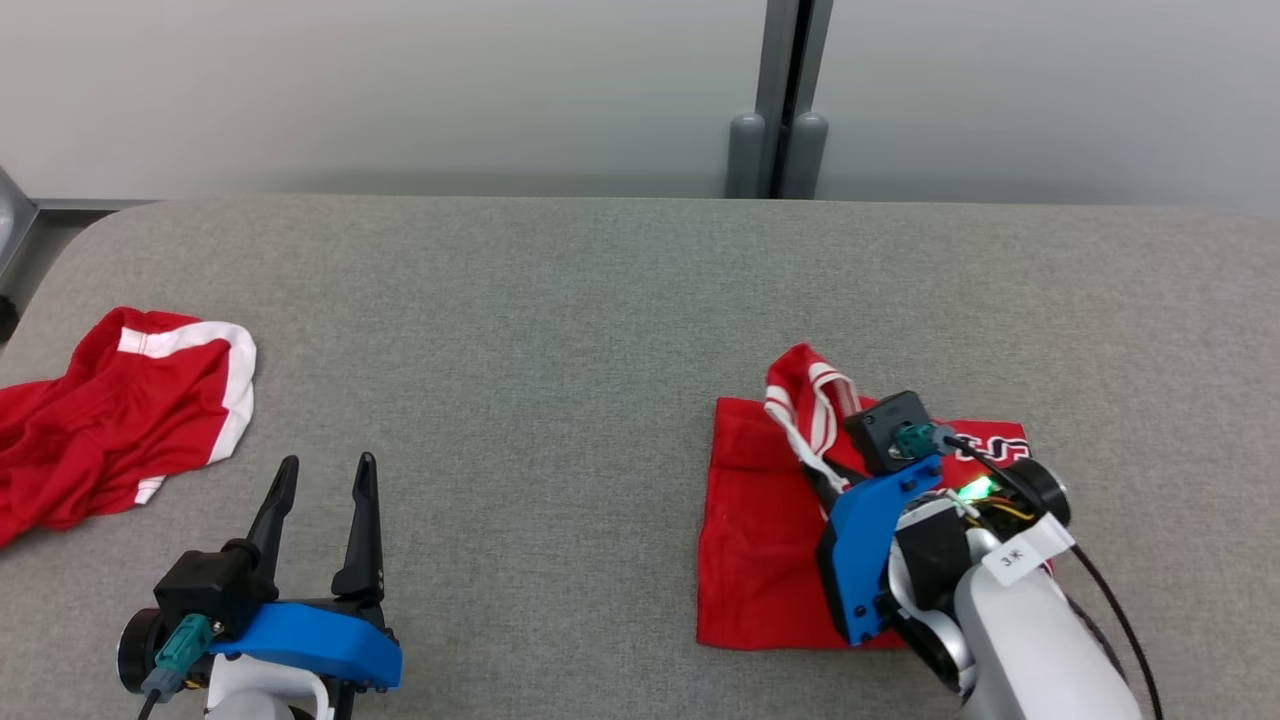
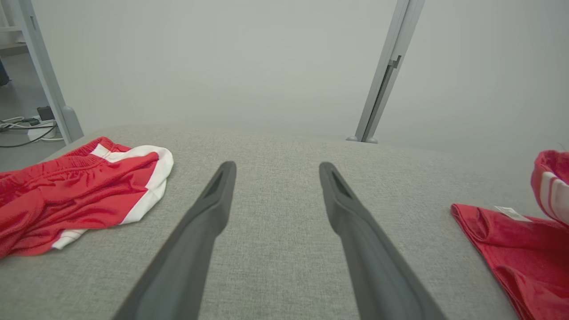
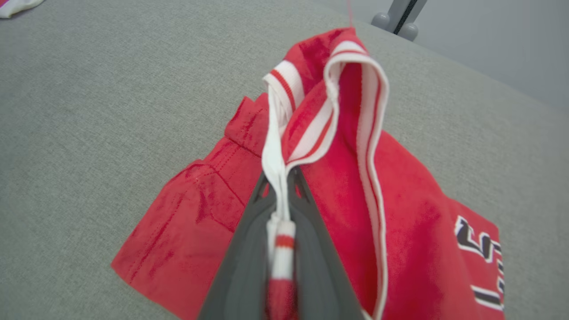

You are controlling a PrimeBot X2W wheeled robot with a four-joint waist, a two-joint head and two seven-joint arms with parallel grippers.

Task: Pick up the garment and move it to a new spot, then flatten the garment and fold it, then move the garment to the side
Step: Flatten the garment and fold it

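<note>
Two R fingers [image 3: 242, 266] pinched on striped trim [image 3: 275, 173] of garment [image 1: 760, 530]; L fingers [image 2: 204, 222] spread, well apart from it.

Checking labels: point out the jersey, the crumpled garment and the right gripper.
jersey [image 1: 760, 540], head view, flat red body
crumpled garment [image 1: 120, 420], head view, red middle
right gripper [image 3: 281, 178], right wrist view, between fingertips on trim
</note>
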